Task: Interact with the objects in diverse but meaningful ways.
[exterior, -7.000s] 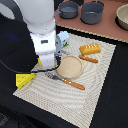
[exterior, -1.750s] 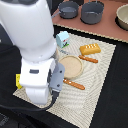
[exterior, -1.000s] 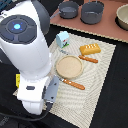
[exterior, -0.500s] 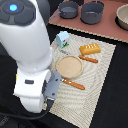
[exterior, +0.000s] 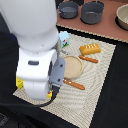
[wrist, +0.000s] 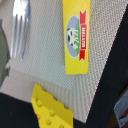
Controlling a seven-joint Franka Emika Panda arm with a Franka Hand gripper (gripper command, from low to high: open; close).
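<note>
1. Here, in the exterior view, the big white robot arm [exterior: 37, 55] hides its jaws, so I cannot tell how they stand.
2. Right of it sit the milk carton [exterior: 64, 38] and bread loaf [exterior: 90, 48] on the placemat [exterior: 100, 80].
3. The wrist view shows a fork [wrist: 20, 25], the flat yellow box [wrist: 77, 36] and the cheese wedge [wrist: 50, 107].

Arm [exterior: 37, 60] moved nearer camera, hiding cheese wedge [wrist: 50, 107].

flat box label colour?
Yellow flat box, red banner and a cow picture; wrist view shows it best.
</note>
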